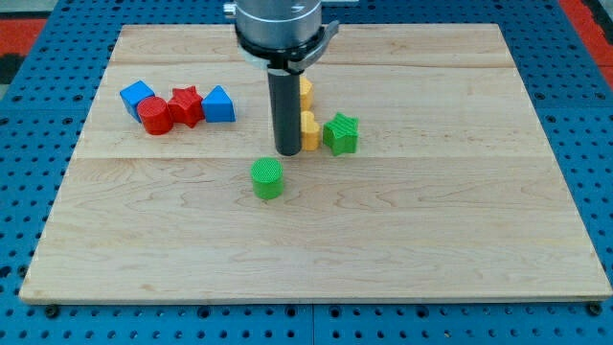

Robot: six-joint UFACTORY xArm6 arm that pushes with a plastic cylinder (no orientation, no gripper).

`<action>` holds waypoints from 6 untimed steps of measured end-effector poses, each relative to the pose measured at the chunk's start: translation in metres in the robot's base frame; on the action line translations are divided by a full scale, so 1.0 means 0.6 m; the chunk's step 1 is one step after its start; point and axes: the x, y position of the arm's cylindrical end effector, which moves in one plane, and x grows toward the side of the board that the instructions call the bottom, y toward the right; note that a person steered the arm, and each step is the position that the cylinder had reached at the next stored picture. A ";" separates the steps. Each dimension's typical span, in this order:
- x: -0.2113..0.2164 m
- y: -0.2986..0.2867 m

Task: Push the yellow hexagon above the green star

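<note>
The green star (341, 133) lies near the board's middle, a little toward the view's top. A yellow block (310, 131) stands just to its left, partly hidden by my rod. A second yellow block (306, 93) sits just above it, also partly hidden; which of the two is the hexagon I cannot tell. My tip (288, 150) rests on the board just left of the lower yellow block, close to or touching it.
A green cylinder (268, 178) stands below and left of my tip. At the view's upper left sit a blue cube (137, 95), a red cylinder (154, 116), a red star (186, 105) and a blue triangular block (219, 104). The wooden board (431, 240) lies on a blue surface.
</note>
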 end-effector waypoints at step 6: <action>-0.196 0.049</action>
